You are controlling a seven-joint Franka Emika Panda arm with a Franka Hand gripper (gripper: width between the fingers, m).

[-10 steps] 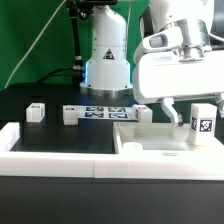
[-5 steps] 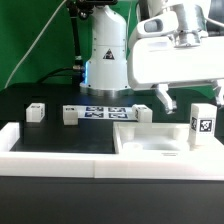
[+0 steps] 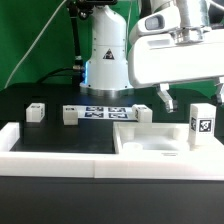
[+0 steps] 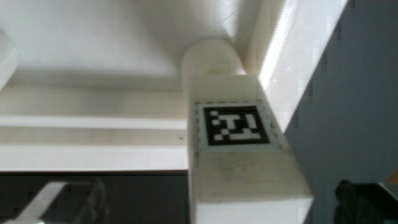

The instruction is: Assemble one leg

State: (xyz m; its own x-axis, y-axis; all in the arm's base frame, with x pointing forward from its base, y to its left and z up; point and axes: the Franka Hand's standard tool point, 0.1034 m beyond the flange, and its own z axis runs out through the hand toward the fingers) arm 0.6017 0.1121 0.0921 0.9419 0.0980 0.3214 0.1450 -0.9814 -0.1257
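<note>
1. Across the black table (image 3: 60, 130), your biggest item is the white Panda arm (image 3: 105, 50), standing at the back behind the marker board (image 3: 105, 112).
2. Up at the exterior view's right, your gripper (image 4: 215, 198) hangs above the table with its jaws spread. The wrist view shows one fingertip at each side with a wide gap between them. In the exterior view you can make out both fingers.
3. Below the gripper lies the large white tray-like part (image 3: 165, 140), just behind the white border rail (image 3: 50, 148) along the table's front.
4. You find the leg (image 3: 203, 122) standing upright at the exterior view's right end of the tray-like part, with its tag facing that camera. Whether it stands inside the rim or on it, you cannot tell.
5. Relative to the jaws, the leg is free. In the wrist view it lies centred in the gap, touching neither fingertip. In the exterior view one finger hangs apart from it, toward that view's left.
6. Three more small white blocks sit apart on the table: one (image 3: 36, 111) toward the exterior view's left, one (image 3: 70, 115) at the marker board's left end, and one (image 3: 143, 113) at its right end.
</note>
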